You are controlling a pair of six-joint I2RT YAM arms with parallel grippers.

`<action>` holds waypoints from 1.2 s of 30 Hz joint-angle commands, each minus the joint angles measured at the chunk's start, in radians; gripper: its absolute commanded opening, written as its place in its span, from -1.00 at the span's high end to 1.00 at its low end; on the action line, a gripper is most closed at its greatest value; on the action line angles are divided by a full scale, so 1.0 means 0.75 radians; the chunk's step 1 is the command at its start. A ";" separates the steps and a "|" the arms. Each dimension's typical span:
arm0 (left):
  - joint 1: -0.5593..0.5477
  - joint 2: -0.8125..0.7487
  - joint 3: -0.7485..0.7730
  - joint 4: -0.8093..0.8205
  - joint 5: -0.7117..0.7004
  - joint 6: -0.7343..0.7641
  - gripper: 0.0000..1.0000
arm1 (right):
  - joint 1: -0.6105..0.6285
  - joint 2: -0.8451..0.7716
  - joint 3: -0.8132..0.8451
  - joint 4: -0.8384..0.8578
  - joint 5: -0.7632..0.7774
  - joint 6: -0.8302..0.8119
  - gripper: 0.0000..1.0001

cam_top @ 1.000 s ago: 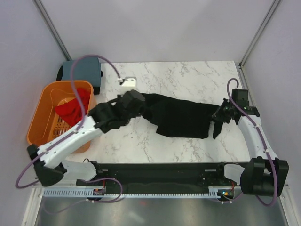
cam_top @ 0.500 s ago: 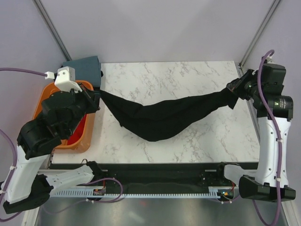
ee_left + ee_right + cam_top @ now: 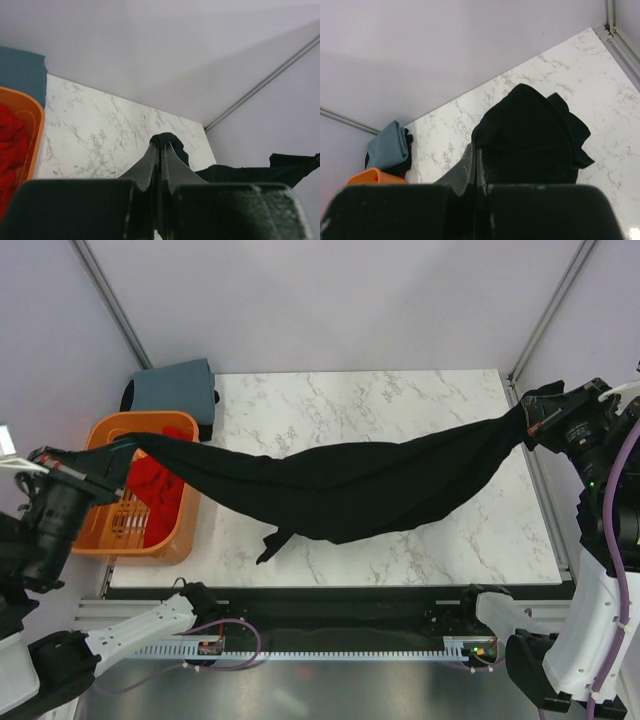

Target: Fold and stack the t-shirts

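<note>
Left gripper [image 3: 160,149] and right gripper [image 3: 474,150] are each pinched tight on an end of the black tee [image 3: 350,485]. It's strung across mid-frame from above the basket [image 3: 92,432] at left to the right edge, sagging low over the table [image 3: 400,400]. I'd keep it taut, lower both ends evenly, and let the dangling sleeve at lower centre land flat, not tucked under.

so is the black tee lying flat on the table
No, the black tee hangs stretched between the left gripper and right gripper.
</note>
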 commanded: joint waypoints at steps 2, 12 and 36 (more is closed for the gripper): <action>0.005 -0.074 -0.059 0.099 -0.117 0.083 0.96 | -0.006 0.041 -0.009 -0.028 0.109 -0.017 1.00; 0.005 -0.136 -0.010 0.336 0.065 0.100 0.96 | 0.008 -0.142 0.097 0.115 0.099 -0.062 1.00; 0.522 1.161 -0.479 0.289 0.691 0.169 0.55 | 0.020 0.006 -1.058 0.260 -0.030 -0.091 1.00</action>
